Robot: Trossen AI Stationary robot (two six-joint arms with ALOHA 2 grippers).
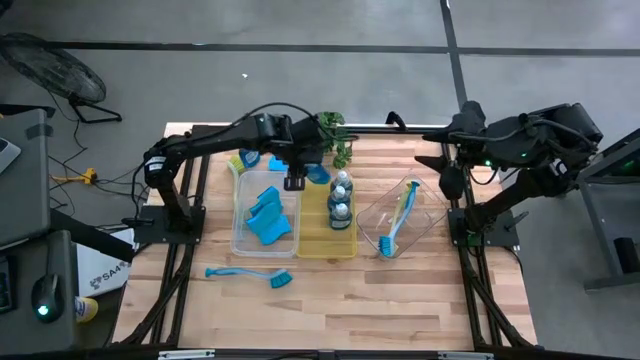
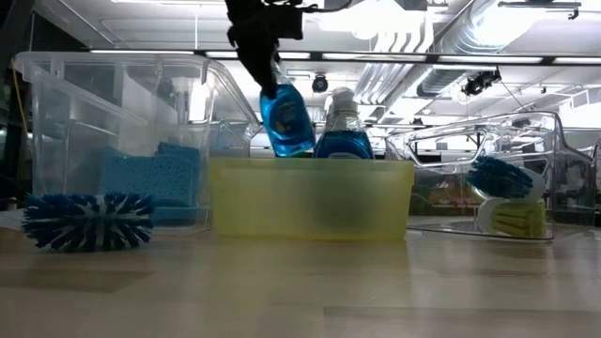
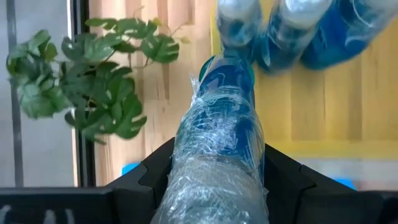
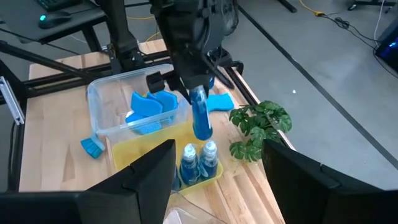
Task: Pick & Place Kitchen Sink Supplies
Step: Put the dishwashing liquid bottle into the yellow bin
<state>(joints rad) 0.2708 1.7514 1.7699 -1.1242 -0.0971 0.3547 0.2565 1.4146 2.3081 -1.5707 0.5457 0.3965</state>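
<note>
Two dark arms reach over the wooden counter (image 1: 330, 300). The left arm stretches across from its side; the right arm is drawn back at the counter's right edge, its claw (image 1: 447, 180) parked by the rim, and I cannot tell how far that one is parted.

Three trays sit side by side in the middle of the counter. The clear tray on the left (image 1: 240, 240) holds a heap of wavy blue sponges (image 1: 268, 218). The yellow tray (image 1: 315, 245) in the middle has three soap bottles (image 1: 341, 198) standing upright at its far end. The clear tray on the right (image 1: 432, 222) lies at an angle, with a long brush (image 1: 398, 222) inside, its blue bristle head at the near end.

A small potted plant (image 1: 337, 137) stands just past the yellow tray. A blue dish brush (image 1: 250, 274) lies loose on the bare wood in front of the left tray. Another sponge (image 1: 251, 160) rests beyond that tray, partly under the left arm.

The left claw (image 1: 296, 178) hangs above the far left corner of the yellow tray, closed snugly around a fourth bottle of blue soap (image 2: 287, 118). That bottle is tilted, cap end uppermost, held clear above the tray floor just beside the three standing ones.
</note>
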